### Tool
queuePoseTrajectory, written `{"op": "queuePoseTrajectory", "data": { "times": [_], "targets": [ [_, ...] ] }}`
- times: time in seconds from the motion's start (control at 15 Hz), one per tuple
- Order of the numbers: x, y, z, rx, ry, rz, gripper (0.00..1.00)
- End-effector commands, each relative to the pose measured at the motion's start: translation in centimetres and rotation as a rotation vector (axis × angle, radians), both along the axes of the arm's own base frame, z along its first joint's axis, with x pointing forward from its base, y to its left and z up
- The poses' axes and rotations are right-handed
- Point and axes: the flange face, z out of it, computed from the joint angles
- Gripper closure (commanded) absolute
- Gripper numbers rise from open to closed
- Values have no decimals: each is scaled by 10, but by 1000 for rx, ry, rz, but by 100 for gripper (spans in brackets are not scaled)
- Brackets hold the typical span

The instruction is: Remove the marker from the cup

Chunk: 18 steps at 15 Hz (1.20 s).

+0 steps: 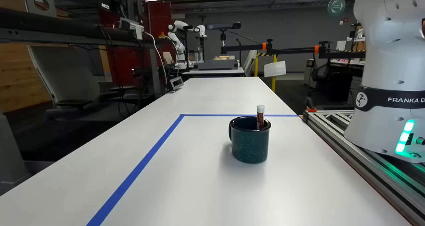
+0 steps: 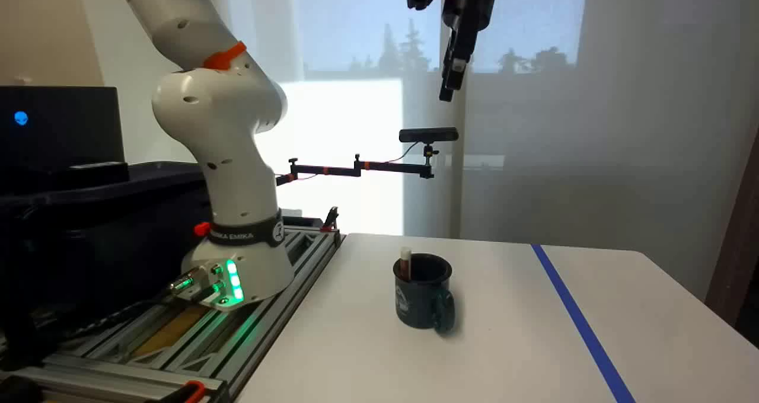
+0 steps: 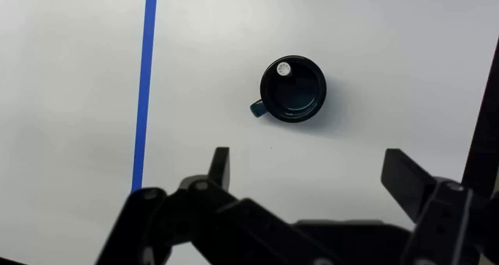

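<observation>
The removal seems not yet begun; the slim, reddish-brown, white-ended cylindrical marker (image 1: 260, 117) stands nearly upright in the squat, speckled, dark teal cup (image 1: 250, 145) on the smooth white desk (image 1: 186, 179); grasp and lift-out remain; the marker is well below the black two-fingered tool (image 3: 306, 159), which hangs widely spread, holding nothing

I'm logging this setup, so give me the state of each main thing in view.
Cup: upright on the table, uncovered.
Marker: in the cup, near upright, white end up, lower part hidden.
Claw: open, empty, apart from the cup.
Base light: lit green.
Laptop: lid up, logo lit blue.
</observation>
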Motion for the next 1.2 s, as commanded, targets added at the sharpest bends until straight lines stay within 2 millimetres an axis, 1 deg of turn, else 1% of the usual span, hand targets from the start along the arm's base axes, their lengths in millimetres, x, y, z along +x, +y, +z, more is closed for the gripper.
{"op": "queuePoseTrajectory", "data": {
  "times": [0.0, 0.4, 0.73, 1.13],
  "targets": [
    [0, 0, 0, 0, 1, 0, 0],
    [0, 0, 1, 0, 0, 0, 0],
    [11, -5, -31, -3, 82, -13, 0],
    [22, -14, -81, -3, 202, -20, 0]
  ]
}}
